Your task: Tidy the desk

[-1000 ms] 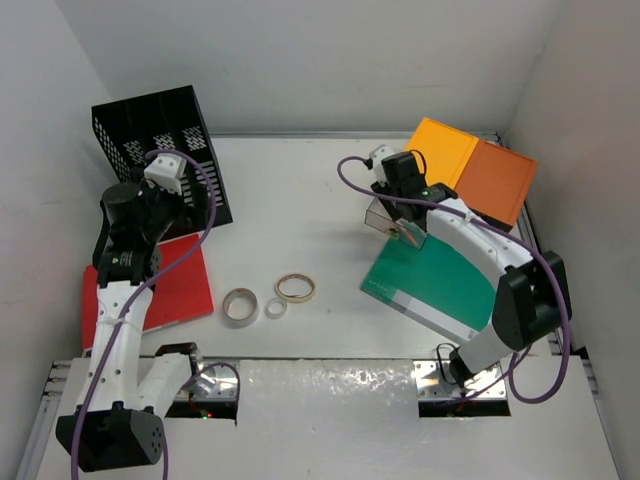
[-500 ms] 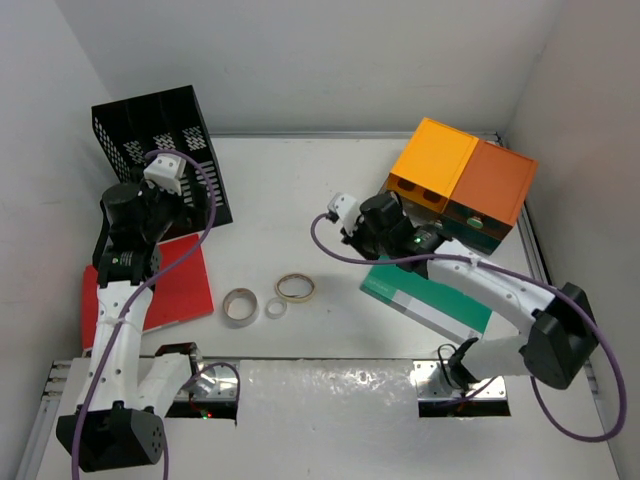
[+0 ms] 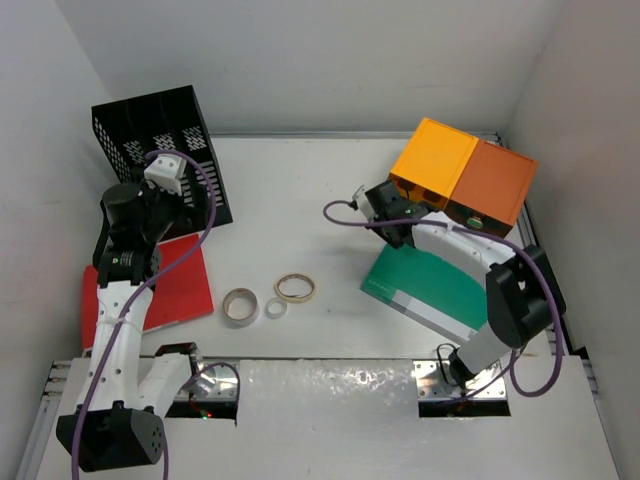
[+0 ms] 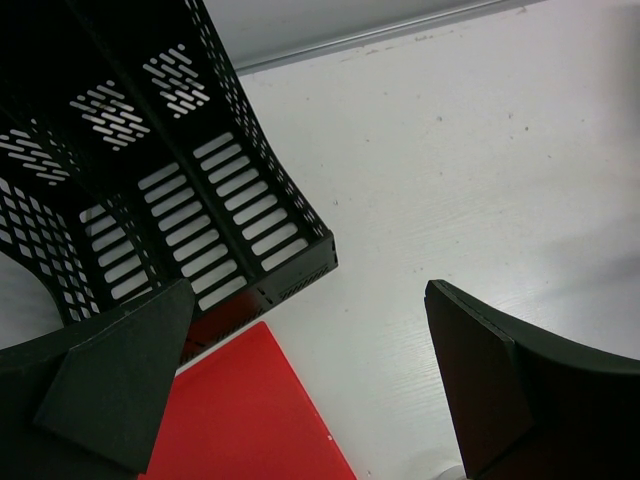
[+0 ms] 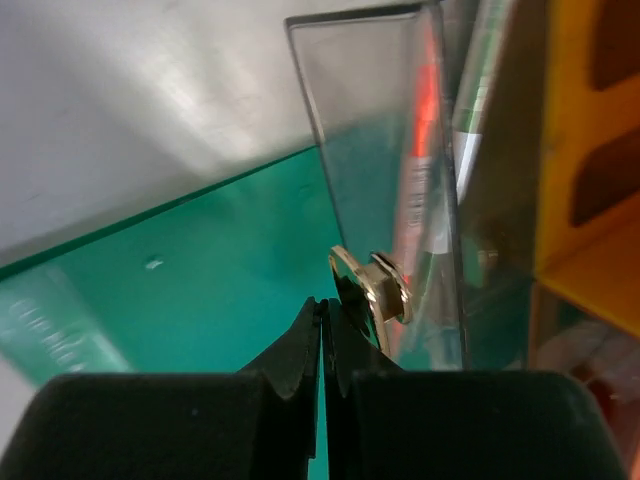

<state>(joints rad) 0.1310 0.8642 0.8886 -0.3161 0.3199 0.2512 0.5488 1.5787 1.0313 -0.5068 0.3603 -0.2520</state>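
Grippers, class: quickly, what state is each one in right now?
Left gripper: open, holding nothing.
Right gripper: closed, nothing between its tips, which sit beside a gold knob.

A plain pale back wall (image 3: 320,60) meets a left wall (image 3: 40,150) and right wall (image 3: 590,120) at shadowed corners; lighting looks even, perhaps from overhead.

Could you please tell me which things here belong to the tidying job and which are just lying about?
In hand: desk, right pincer, clear drawer, orange drawer unit.
Lying about: green book, red folder, white tape roll, small ring, tan tape roll, black mesh file rack.
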